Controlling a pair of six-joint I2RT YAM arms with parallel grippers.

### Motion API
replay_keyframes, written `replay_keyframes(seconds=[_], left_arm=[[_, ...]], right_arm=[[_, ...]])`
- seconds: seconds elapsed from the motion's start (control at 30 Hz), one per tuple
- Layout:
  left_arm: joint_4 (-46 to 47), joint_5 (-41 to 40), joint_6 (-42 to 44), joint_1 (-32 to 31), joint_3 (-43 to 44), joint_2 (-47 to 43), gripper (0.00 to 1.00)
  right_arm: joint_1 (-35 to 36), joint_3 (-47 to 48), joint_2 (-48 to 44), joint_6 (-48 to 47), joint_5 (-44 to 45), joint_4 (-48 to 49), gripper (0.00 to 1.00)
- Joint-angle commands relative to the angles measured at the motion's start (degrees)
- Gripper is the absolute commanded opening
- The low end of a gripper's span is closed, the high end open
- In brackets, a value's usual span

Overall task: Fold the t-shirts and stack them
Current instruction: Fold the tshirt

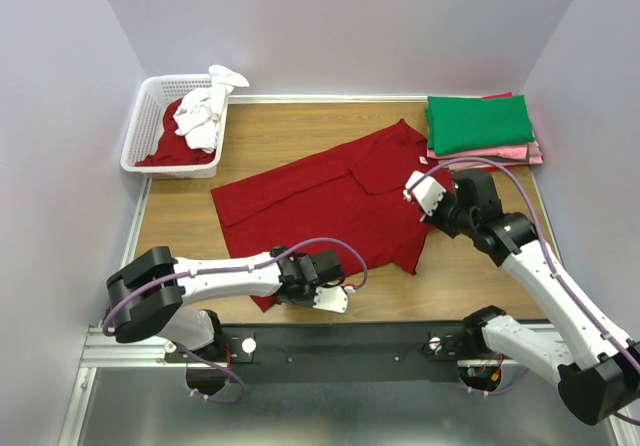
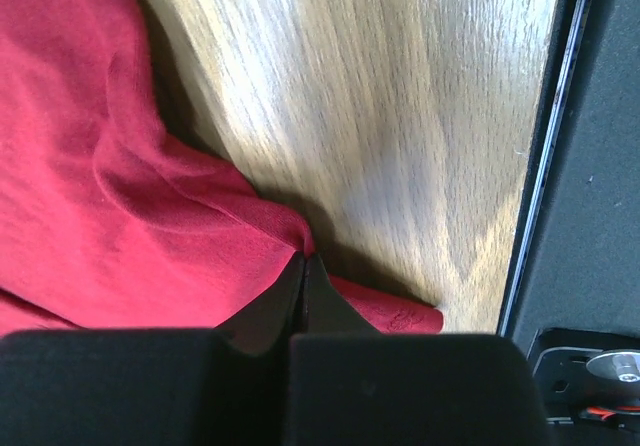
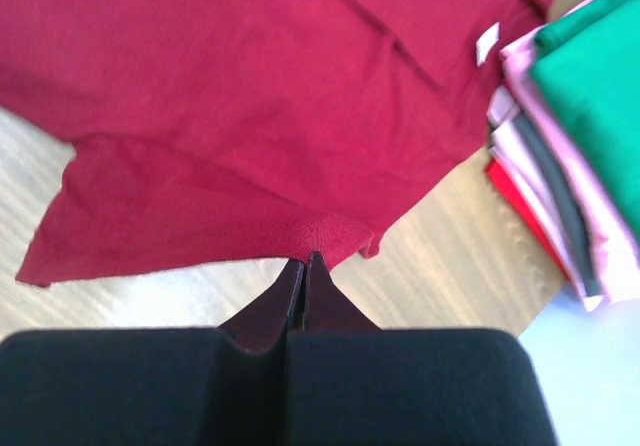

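Note:
A dark red t-shirt (image 1: 320, 201) lies spread across the middle of the table, its small white neck label (image 3: 485, 42) showing. My left gripper (image 1: 345, 288) sits at the shirt's near hem and is shut (image 2: 303, 258) on a pinched fold of the red cloth (image 2: 120, 216). My right gripper (image 1: 411, 188) is shut (image 3: 303, 259) on the shirt's right edge (image 3: 330, 234), beside the stack. Folded t-shirts are stacked at the back right, green (image 1: 478, 121) on top, pink (image 1: 505, 153) and red (image 3: 520, 211) below.
A white lattice basket (image 1: 140, 136) stands at the back left with a red shirt (image 1: 165, 148) and a white shirt (image 1: 205, 114) in it. The table's near edge (image 2: 545, 166) runs close to my left gripper. Grey walls close in three sides.

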Motion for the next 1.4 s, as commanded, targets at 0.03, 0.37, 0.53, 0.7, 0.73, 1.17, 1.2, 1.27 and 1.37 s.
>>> replay_keyframes(seconds=[0.03,0.37,0.53,0.7,0.73,1.17,1.2,1.27,1.37], left_arm=[[-0.66,-0.86,-1.09,-0.22,0.14,-3.51,0.0],[-1.54,-1.47,-0.83,0.84,-2.33,-10.1,0.0],[-2.07,-1.74,-0.57,1.63,-2.33,-10.9,0.0],[-2.24,-0.51,-0.3,2.6,-3.12,-12.92,0.0],[-2.33,-0.34,-0.3,2.95,-3.12,-13.01,0.0],[-3.12,1.07,1.37,5.06,-2.68,-13.36,0.0],[-3.12,1.25,1.37,5.67,-2.68,-13.45,0.0],[-3.21,1.51,1.89,6.2,-2.68,-13.88,0.0],[-3.21,1.86,2.51,7.34,-2.59,-14.06,0.0]], right_arm=[[-0.53,6.19,4.04,1.43,-0.51,0.13,0.01],[-0.61,16.65,13.53,1.87,-0.16,0.92,0.0],[-0.61,18.94,16.17,1.69,1.86,2.41,0.0],[-1.14,20.26,17.85,1.78,4.77,4.08,0.0],[-1.23,20.7,18.2,1.87,4.85,4.26,0.0],[-2.98,27.2,23.65,2.31,4.59,6.89,0.0],[-3.16,27.56,24.52,2.39,4.5,6.98,0.01],[-3.69,28.52,25.4,2.48,4.07,7.25,0.0],[-4.3,30.19,27.07,2.48,3.98,7.77,0.0]])
